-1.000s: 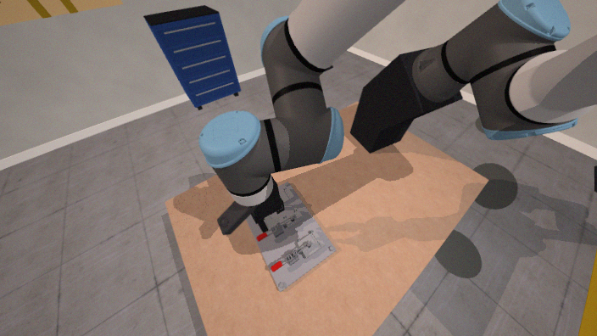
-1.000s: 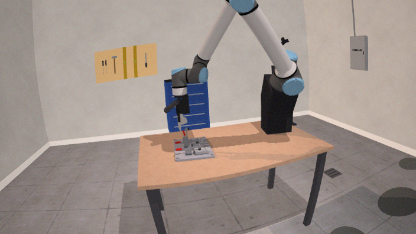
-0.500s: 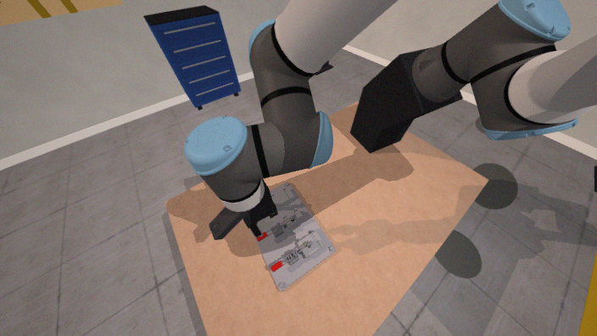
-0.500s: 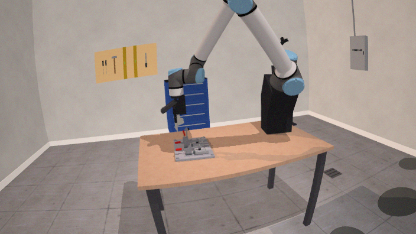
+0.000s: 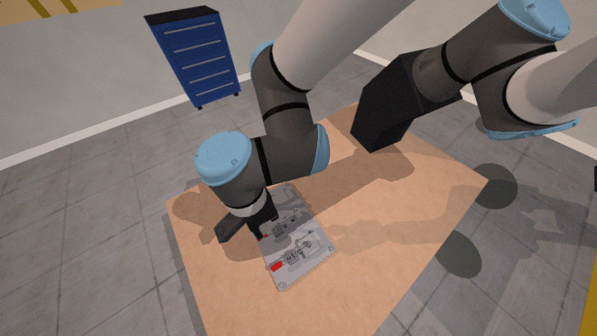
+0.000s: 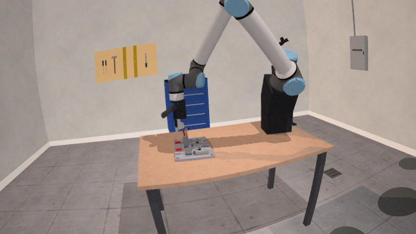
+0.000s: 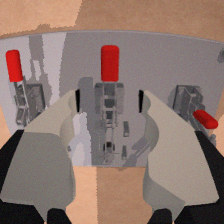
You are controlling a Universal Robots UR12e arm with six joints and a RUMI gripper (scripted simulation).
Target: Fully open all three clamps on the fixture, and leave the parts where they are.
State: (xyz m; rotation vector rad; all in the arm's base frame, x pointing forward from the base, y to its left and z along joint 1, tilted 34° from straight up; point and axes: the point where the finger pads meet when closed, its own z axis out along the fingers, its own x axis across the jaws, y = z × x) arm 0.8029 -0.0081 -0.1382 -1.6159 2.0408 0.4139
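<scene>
A grey fixture plate (image 5: 297, 238) lies on the wooden table and carries three toggle clamps with red handles. In the wrist view the left handle (image 7: 13, 65) and the middle handle (image 7: 110, 62) point away from me, and the right handle (image 7: 205, 119) lies slanted to the side. My gripper (image 7: 109, 91) hangs just over the plate's near edge, its two pale fingers partly apart on either side of the middle clamp's body (image 7: 111, 125). Nothing is between the fingers. From the exterior view the gripper (image 6: 178, 130) stands beside one raised red handle (image 6: 185, 133); two handles lie low (image 6: 177, 146).
A black pedestal (image 6: 276, 103) carrying the arm's base stands at the table's far right. A blue drawer cabinet (image 6: 189, 106) stands on the floor behind the table. The fixture sits near the table's left edge.
</scene>
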